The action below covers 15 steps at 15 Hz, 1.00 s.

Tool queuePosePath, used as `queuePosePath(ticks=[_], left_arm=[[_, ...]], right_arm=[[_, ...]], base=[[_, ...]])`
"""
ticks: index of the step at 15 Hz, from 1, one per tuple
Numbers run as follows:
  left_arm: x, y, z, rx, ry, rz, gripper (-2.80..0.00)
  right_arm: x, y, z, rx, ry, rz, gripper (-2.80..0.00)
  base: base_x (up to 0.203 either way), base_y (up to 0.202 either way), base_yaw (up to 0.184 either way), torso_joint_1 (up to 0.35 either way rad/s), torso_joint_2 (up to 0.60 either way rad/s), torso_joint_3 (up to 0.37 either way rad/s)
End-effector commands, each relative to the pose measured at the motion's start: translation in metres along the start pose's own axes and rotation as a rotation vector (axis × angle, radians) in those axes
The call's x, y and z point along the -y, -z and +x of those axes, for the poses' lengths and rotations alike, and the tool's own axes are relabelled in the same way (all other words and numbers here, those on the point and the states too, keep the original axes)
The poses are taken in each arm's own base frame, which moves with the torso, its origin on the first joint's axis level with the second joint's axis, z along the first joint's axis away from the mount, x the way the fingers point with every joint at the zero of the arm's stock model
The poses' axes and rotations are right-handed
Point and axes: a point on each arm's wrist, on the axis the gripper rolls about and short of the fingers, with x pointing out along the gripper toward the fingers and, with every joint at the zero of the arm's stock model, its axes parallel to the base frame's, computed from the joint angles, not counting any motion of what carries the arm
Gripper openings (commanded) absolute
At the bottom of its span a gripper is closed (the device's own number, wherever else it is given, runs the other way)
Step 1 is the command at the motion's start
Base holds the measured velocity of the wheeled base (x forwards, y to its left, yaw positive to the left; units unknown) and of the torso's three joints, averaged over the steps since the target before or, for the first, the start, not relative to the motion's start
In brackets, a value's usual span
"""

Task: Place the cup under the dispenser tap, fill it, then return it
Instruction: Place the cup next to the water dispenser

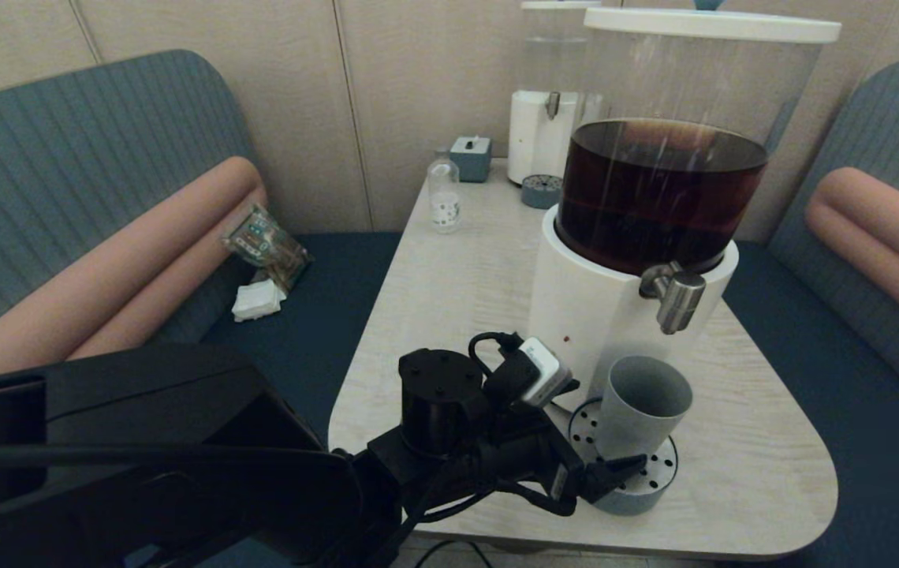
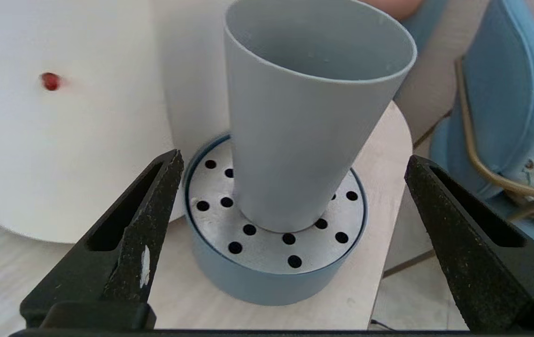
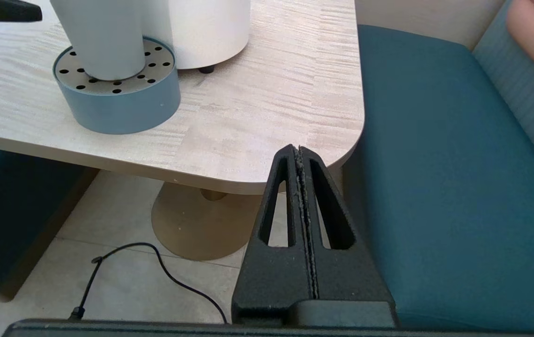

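Left gripper (image 2: pixel 290 234) fully spread, holding nothing; cup (image 2: pixel 304 121) upright on drip tray (image 2: pixel 267 276) just ahead, between its fingers' line. Right gripper (image 3: pixel 300 187) closed, parked.

The pale wood-grain table (image 1: pixel 465 268) carries two dispensers — the dark-drink dispenser (image 1: pixel 615 308) and a clear dispenser (image 1: pixel 542 134) — two perforated drip trays (image 1: pixel 639 481), a glass bottle (image 1: pixel 444 197) and a small grey box (image 1: pixel 471 158).
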Motion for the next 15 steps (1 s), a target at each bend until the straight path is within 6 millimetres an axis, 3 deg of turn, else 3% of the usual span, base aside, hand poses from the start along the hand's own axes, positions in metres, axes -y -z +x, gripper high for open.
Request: queuePosePath(ticks=[1,15], left_arm=[[-0.001,0.002,0.004,0.007,0.005,0.003,0.00],[0.004,0.002,0.021,0.035,0.070,0.015,0.00]], right_arm=[[0.000,0.000,0.000,0.002,-0.001,-0.001,-2.80],[0.000,0.000,0.000,0.003,-0.001,-0.001,-2.80]], base=[[0.000,0.000,0.000,0.000,0.00,0.000],[0.000,0.000,0.000,0.000,0.00,0.000]])
